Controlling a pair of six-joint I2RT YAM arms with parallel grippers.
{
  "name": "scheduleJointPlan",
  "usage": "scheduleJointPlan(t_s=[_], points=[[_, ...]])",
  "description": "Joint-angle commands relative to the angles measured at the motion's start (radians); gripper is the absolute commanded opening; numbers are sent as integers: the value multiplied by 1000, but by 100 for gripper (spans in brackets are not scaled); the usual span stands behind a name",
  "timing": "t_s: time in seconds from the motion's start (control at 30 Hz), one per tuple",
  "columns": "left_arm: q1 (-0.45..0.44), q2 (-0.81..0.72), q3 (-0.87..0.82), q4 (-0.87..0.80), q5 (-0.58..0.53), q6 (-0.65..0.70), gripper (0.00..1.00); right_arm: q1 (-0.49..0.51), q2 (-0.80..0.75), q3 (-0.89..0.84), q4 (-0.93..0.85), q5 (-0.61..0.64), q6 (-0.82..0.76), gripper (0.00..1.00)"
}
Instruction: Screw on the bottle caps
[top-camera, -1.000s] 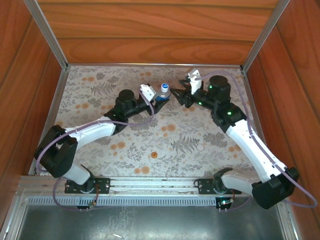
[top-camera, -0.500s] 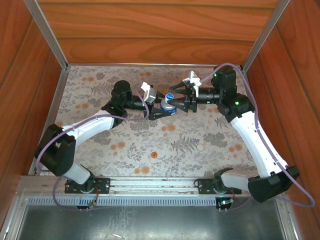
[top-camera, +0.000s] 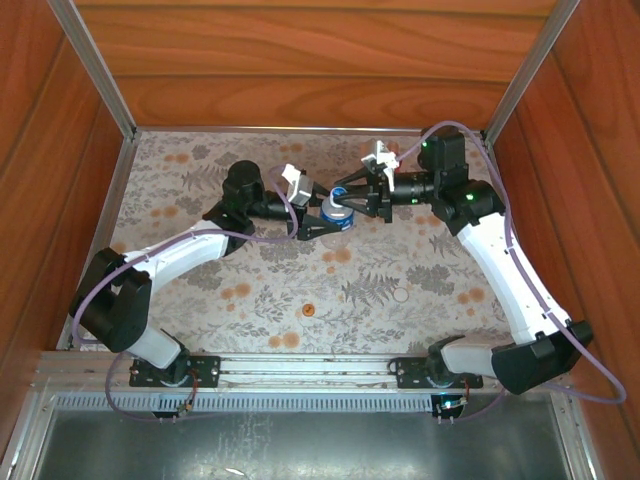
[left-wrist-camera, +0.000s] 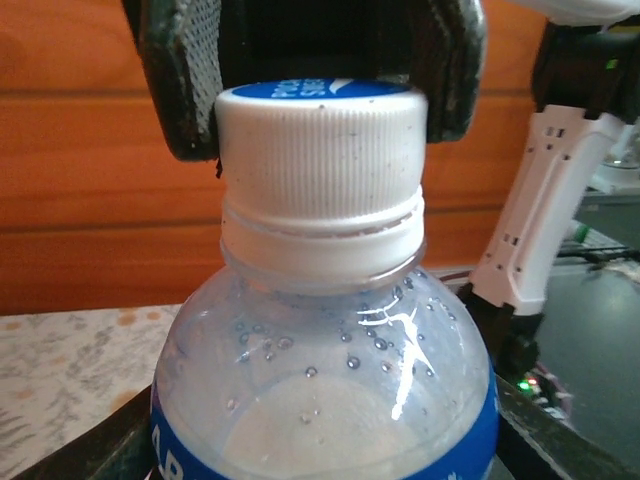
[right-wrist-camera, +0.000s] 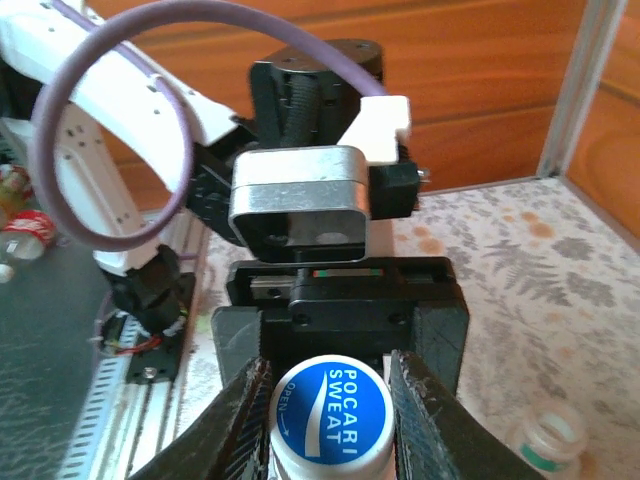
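A short clear bottle (left-wrist-camera: 320, 400) with a blue label stands upright, held round its body by my left gripper (top-camera: 325, 222), whose dark fingers (left-wrist-camera: 95, 450) show at the bottom corners of the left wrist view. The blue-topped, white-sided cap (left-wrist-camera: 320, 150) sits on its neck. My right gripper (right-wrist-camera: 330, 420) reaches in from the right, and its ribbed fingers (right-wrist-camera: 240, 420) press both sides of that cap (right-wrist-camera: 330, 408). An orange cap (top-camera: 308, 310) lies on the table near the front. A small white ring-like cap (top-camera: 400, 294) lies to its right.
An open-necked clear bottle (right-wrist-camera: 545, 440) stands on the floral table (top-camera: 200, 180) just beside my right gripper. Wooden walls close in the back and both sides. A metal rail (top-camera: 300, 365) runs along the near edge by the arm bases.
The left arm brought the bottle slightly nearer and the right gripper swung in over it. Its jaws, wide a moment ago, have closed onto the cap.
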Motion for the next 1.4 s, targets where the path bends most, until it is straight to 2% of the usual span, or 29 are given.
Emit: scheduleJointPlan(t_s=[0.0, 0.07, 0.13, 0.23, 0.33, 0.4, 0.47, 0.53, 0.67, 0.73, 0.83, 0.93, 1.03, 1.2, 1.37], points=[[-10, 8, 40, 25, -242, 47, 52, -3, -9, -31, 74, 161, 89, 20], [-18, 23, 65, 26, -404, 60, 52, 0, -1, -44, 140, 301, 172, 17], [-31, 44, 98, 26, -562, 76, 52, 8, 7, -75, 217, 494, 254, 14], [-72, 81, 147, 26, -811, 118, 52, 53, 10, -135, 327, 849, 328, 15], [-112, 121, 196, 26, -926, 168, 52, 114, 25, -147, 338, 1125, 353, 16], [-136, 147, 225, 26, -967, 185, 51, 125, 36, -140, 316, 1253, 399, 15], [-145, 164, 240, 26, -931, 193, 50, 126, 23, -156, 333, 1292, 407, 15], [-143, 162, 232, 25, -898, 176, 50, 123, -1, -177, 360, 1245, 397, 16], [-108, 129, 176, 17, -803, 140, 50, 94, -63, -202, 380, 980, 278, 29], [-59, 111, 147, 14, -661, 101, 50, 83, -113, -239, 414, 891, 223, 36], [-8, 80, 91, 14, -448, 108, 51, 27, -182, -272, 411, 637, 190, 45], [15, 52, 57, 14, -271, 129, 51, -14, -204, -254, 331, 382, 153, 48], [25, 37, 49, 14, -111, 128, 51, -31, -204, -232, 266, 228, 124, 51], [28, 41, 72, 12, 65, 76, 51, -38, -173, -185, 189, 75, 97, 55], [15, 64, 97, 12, 155, 41, 51, -38, -147, -170, 189, 47, 89, 57]])
